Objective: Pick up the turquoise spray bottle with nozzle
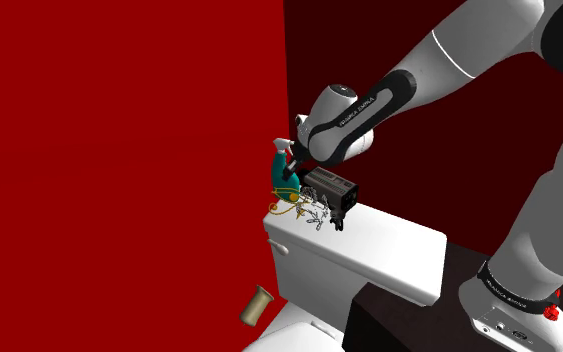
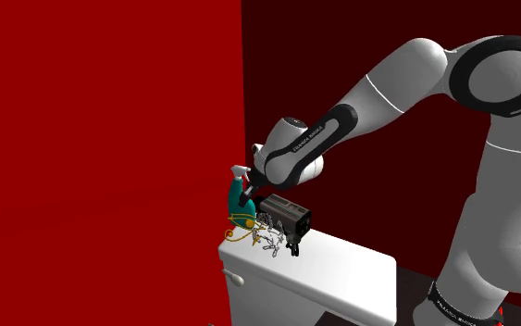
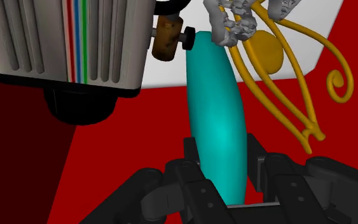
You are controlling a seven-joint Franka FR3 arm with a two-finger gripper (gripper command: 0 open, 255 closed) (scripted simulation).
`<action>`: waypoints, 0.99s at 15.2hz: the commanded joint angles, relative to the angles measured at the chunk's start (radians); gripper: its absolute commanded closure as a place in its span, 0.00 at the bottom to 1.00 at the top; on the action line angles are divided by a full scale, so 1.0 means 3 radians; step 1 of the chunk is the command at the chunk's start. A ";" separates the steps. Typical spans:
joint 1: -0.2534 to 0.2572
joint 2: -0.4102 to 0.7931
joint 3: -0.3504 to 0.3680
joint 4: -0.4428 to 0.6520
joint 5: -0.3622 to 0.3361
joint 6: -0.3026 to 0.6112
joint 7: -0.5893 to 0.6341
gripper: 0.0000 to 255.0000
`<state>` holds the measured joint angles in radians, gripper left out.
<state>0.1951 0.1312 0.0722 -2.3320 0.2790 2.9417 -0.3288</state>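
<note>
The turquoise spray bottle (image 1: 284,176) with a white nozzle is at the wall end of a white toilet tank lid (image 1: 394,250). My black gripper (image 1: 296,163) comes at it from the side and is shut on its body. In the wrist view both fingers (image 3: 194,154) press against the turquoise bottle (image 3: 218,124). From the second exterior view, the bottle (image 2: 241,196) stands upright beside my gripper (image 2: 254,185), its base close over the lid (image 2: 341,270). I cannot tell whether it still touches the lid.
A gold wire ornament (image 1: 291,208) and silvery trinkets (image 1: 319,216) lie on the lid under the bottle. A black box-shaped device (image 1: 331,190) stands right beside them. Red walls close the corner behind. A paper roll core (image 1: 256,305) shows below the tank.
</note>
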 commanded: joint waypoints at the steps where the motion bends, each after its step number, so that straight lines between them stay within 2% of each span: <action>1: 0.0008 -0.0032 -0.0012 0.0009 -0.0028 -0.0045 0.0028 1.00; 15: 0.0020 -0.0463 -0.0083 0.0185 -0.0301 -0.0650 0.0291 1.00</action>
<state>0.2025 -0.0004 0.0490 -2.2836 0.1909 2.7616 -0.2421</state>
